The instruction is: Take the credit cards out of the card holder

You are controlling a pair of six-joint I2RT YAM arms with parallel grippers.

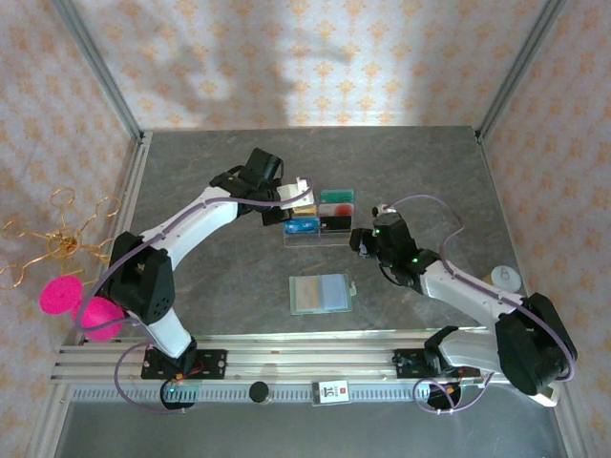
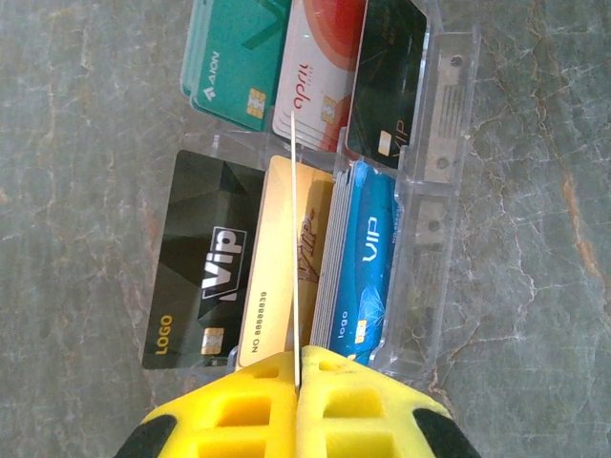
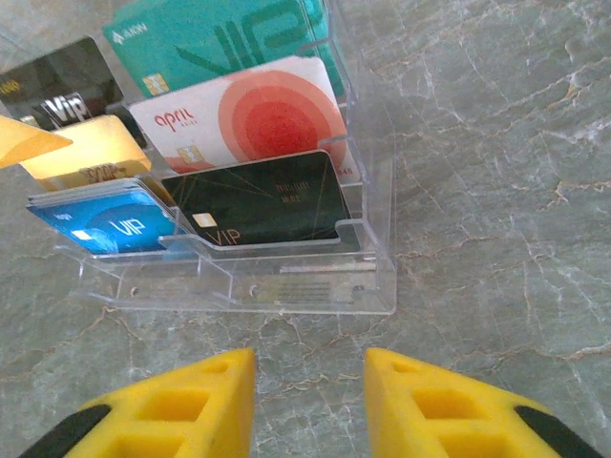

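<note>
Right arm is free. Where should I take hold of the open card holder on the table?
Probably its right short edge: the card holder lies flat and unfolded, so only an edge offers a pinch. Bring the right gripper, jaws open, in low from the right, its nearer side.

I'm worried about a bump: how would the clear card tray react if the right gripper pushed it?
The clear tray looks light and rigid, so it would probably slide on the smooth table rather than flex. Its cards lean loose and may shift.
</note>
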